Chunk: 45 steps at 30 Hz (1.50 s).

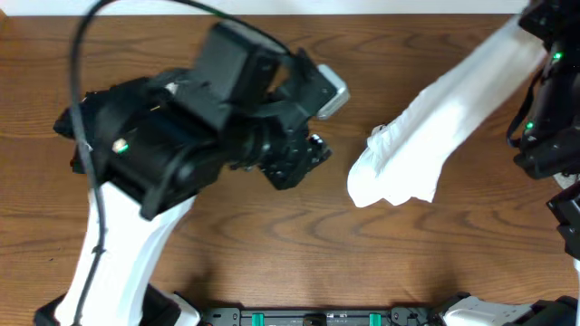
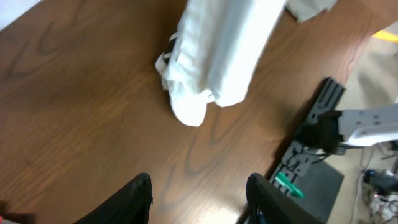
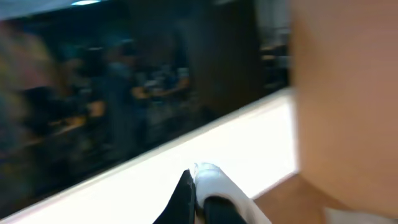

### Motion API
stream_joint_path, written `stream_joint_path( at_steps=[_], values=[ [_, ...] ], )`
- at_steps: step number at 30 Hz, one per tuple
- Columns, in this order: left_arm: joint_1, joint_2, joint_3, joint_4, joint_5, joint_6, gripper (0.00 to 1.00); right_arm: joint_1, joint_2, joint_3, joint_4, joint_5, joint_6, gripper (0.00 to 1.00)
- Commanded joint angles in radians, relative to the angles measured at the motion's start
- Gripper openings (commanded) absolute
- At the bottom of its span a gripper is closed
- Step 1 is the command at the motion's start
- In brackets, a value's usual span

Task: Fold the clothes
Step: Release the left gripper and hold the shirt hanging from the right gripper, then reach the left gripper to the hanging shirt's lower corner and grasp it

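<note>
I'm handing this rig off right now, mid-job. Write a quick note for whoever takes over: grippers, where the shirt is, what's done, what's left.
Left gripper: open and empty, over bare table, just short of the shirt's lower end.
Right gripper: shut on the white T-shirt, up at the table's far right corner.
Shirt: hangs as a bunched strip from the right gripper down to the wood, with its lower end crumpled on the table right of centre.
Done: one end is lifted. No fold is visible.
Left: spread it flat, then fold. The left gripper probably takes the free lower end next.
</note>
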Motion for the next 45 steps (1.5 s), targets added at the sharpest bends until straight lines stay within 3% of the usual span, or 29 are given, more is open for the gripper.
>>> stream_joint_path(
  at_steps=[1, 11, 13, 17, 21, 24, 28, 36, 41, 45],
  values=[
    [-0.011, -0.018, 0.003, 0.031, -0.064, 0.001, 0.51, 0.033, 0.0, 0.01, -0.001, 0.208, -0.032, 0.02],
    [-0.014, -0.021, 0.003, 0.075, -0.063, -0.021, 0.51, 0.073, 0.008, 0.01, 0.038, 0.214, -0.026, 0.01],
    [-0.014, -0.029, 0.003, 0.074, -0.111, -0.021, 0.51, 0.073, 0.01, 0.01, 0.023, 0.061, -0.052, 0.01],
    [-0.014, -0.053, 0.003, 0.075, -0.142, -0.021, 0.51, 0.06, 0.016, 0.01, -0.033, -0.439, -0.071, 0.01],
    [-0.014, -0.075, 0.003, 0.072, -0.151, -0.021, 0.52, 0.043, 0.041, 0.01, -0.055, -0.647, 0.016, 0.02],
    [-0.014, -0.089, 0.003, 0.07, -0.158, -0.021, 0.52, 0.02, 0.076, 0.01, -0.064, -0.474, 0.182, 0.02],
    [-0.014, -0.108, 0.003, 0.067, -0.158, -0.021, 0.52, -0.057, 0.121, 0.01, -0.031, -0.206, 0.225, 0.01],
    [-0.014, -0.097, -0.005, 0.055, -0.142, -0.032, 0.51, -0.092, 0.075, 0.01, -0.045, -0.292, 0.303, 0.02],
    [-0.022, -0.066, -0.068, 0.087, 0.066, 0.034, 0.52, -0.054, 0.06, 0.01, -0.011, -0.293, 0.303, 0.01],
    [-0.051, -0.059, -0.185, 0.174, 0.099, 0.079, 0.52, -0.027, 0.061, 0.01, 0.0, -0.293, 0.303, 0.02]
  ],
)
